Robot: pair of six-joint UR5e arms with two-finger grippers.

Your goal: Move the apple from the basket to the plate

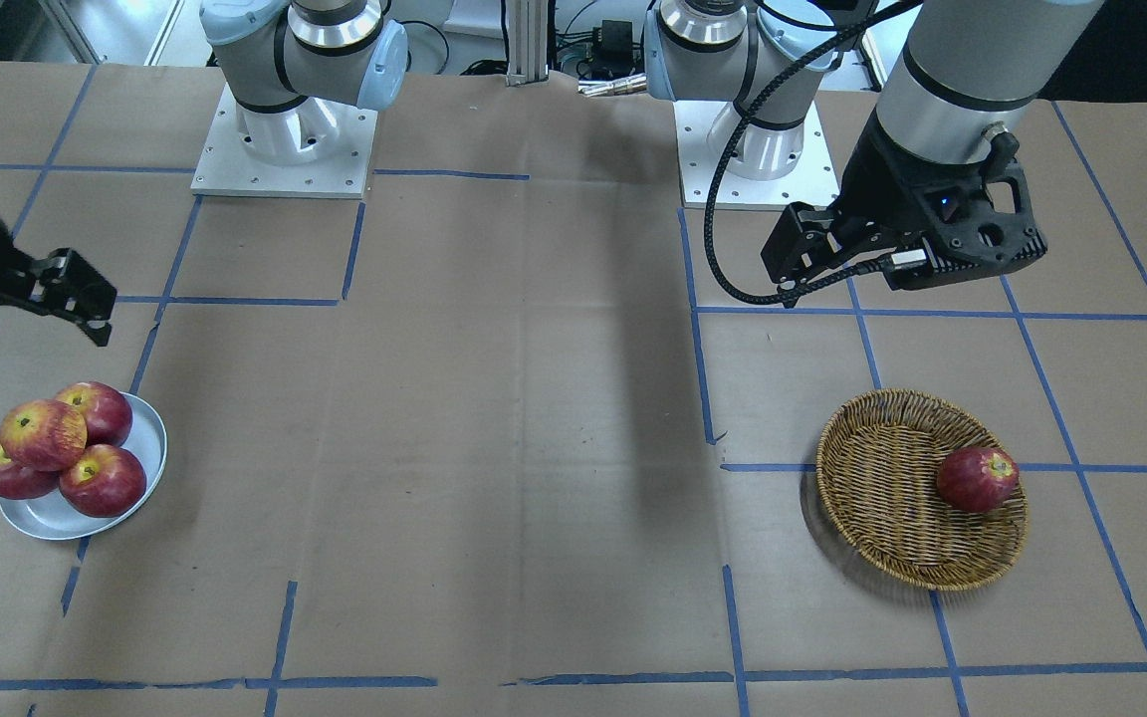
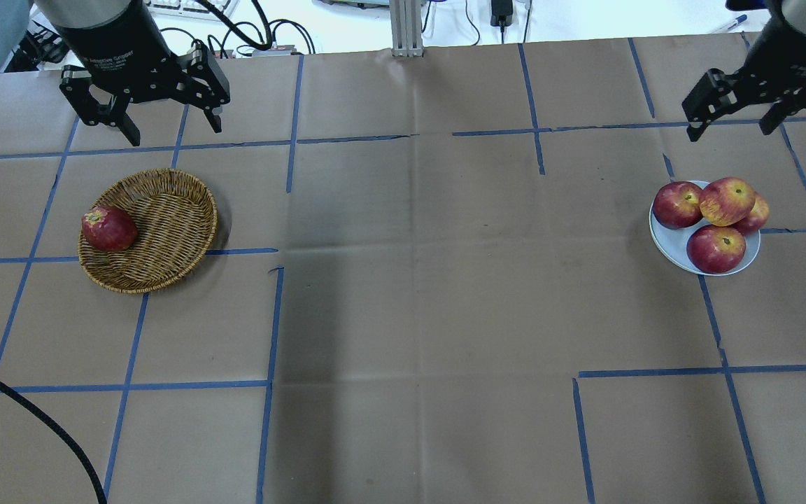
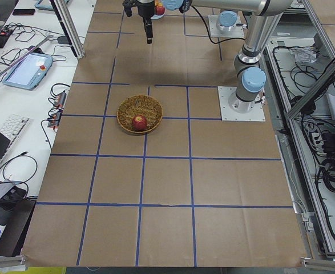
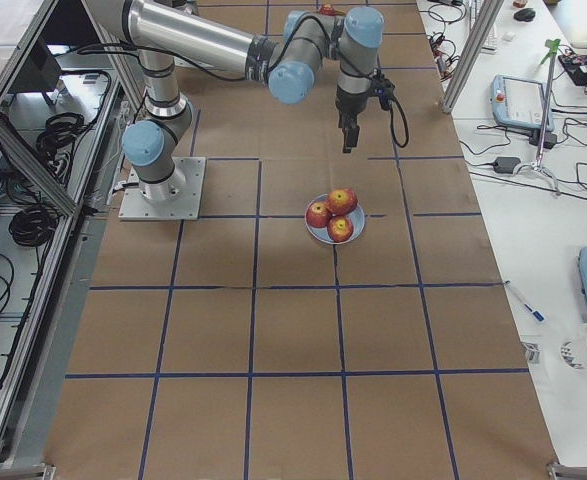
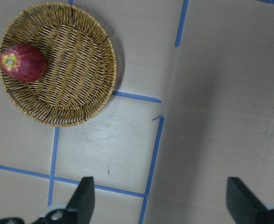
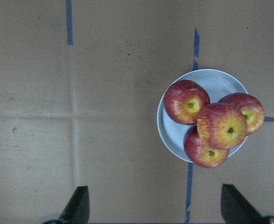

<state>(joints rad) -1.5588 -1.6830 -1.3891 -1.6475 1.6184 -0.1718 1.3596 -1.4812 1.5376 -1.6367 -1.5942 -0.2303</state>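
Observation:
The lighter, yellow-streaked apple (image 2: 727,201) lies on top of three darker red apples on the pale blue plate (image 2: 672,245) at the right; it also shows in the right wrist view (image 6: 222,126) and the front view (image 1: 43,434). The wicker basket (image 2: 165,217) at the left holds one dark red apple (image 2: 108,229). My left gripper (image 2: 173,131) is open and empty, raised beyond the basket. My right gripper (image 2: 728,129) is open and empty, raised beyond the plate.
The table is covered in brown paper with a blue tape grid. The two arm bases (image 1: 285,149) stand at the robot's side. A black cable (image 2: 39,420) crosses the overhead view's lower left corner.

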